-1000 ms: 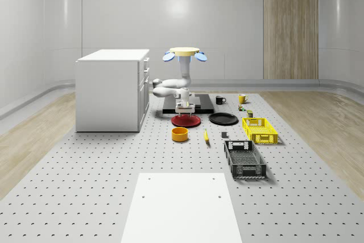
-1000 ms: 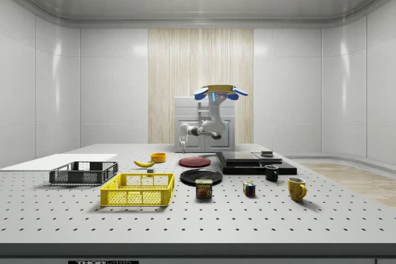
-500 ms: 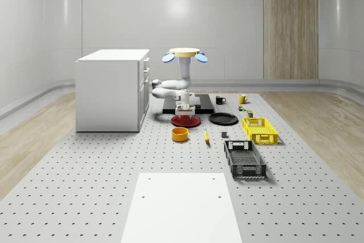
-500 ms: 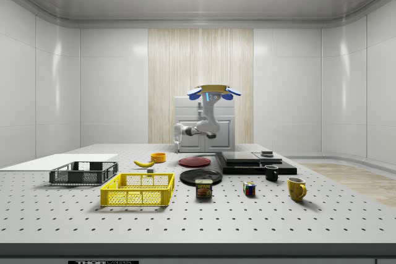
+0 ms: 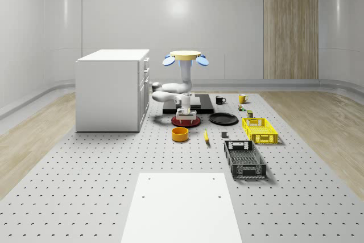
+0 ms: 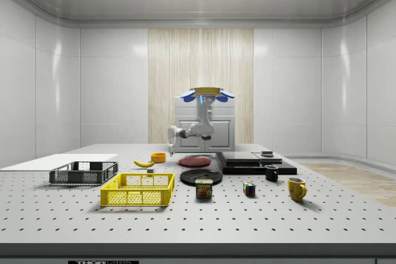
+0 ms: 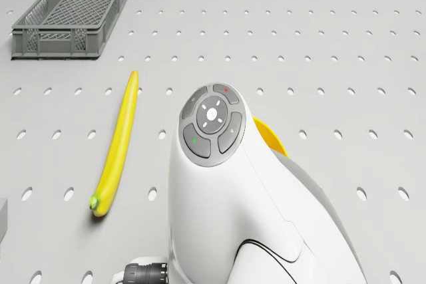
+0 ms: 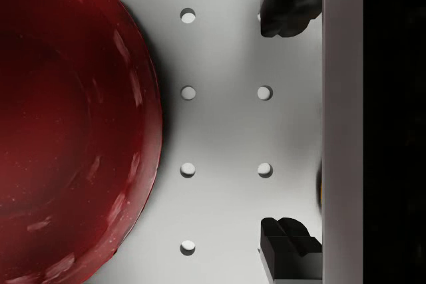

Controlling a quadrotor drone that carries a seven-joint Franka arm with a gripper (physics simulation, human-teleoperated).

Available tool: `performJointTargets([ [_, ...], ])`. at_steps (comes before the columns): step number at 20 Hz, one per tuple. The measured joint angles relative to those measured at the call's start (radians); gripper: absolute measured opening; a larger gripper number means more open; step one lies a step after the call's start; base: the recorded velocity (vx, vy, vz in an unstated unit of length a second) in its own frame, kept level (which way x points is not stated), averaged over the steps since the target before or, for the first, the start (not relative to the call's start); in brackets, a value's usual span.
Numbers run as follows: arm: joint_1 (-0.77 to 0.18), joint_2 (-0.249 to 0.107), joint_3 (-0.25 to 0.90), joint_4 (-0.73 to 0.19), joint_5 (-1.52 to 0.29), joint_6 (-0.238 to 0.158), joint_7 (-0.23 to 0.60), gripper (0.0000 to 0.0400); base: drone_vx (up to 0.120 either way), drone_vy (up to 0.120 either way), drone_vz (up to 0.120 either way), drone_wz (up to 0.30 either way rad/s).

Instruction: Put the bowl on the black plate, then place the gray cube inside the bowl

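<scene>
Still early: orange bowl sitting on the bench, well apart from black plate; hand released, holding nothing, beside red plate; drone hovering above; gray cube not identifiable

Pale panelled walls, wood strip, white cabinet, perforated tabletop.

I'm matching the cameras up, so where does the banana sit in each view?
Whole-scene view: the banana lies on the table, just right of the orange bowl.
Side view: the banana lies just left of the orange bowl.
Drone view: the banana lies on the table, short of the gray crate.
Shared landmark: the gray crate.
</scene>
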State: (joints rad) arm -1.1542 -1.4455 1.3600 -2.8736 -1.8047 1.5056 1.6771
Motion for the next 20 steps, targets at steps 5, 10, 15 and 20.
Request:
performJointTargets([
  [5,-0.002,-0.01,0.002,0.001,0.004,0.01,0.002,0.04,0.12,0.0,0.0,0.0],
  [10,-0.005,-0.02,0.003,0.001,0.008,0.019,0.004,0.04,0.12,0.0,0.0,0.0],
  [15,-0.007,-0.029,0.005,0.001,0.012,0.027,0.005,0.04,0.12,0.0,0.0,0.0],
  [20,-0.009,-0.038,0.006,0.002,0.016,0.035,0.007,0.04,0.12,0.016,0.0,0.0],
])
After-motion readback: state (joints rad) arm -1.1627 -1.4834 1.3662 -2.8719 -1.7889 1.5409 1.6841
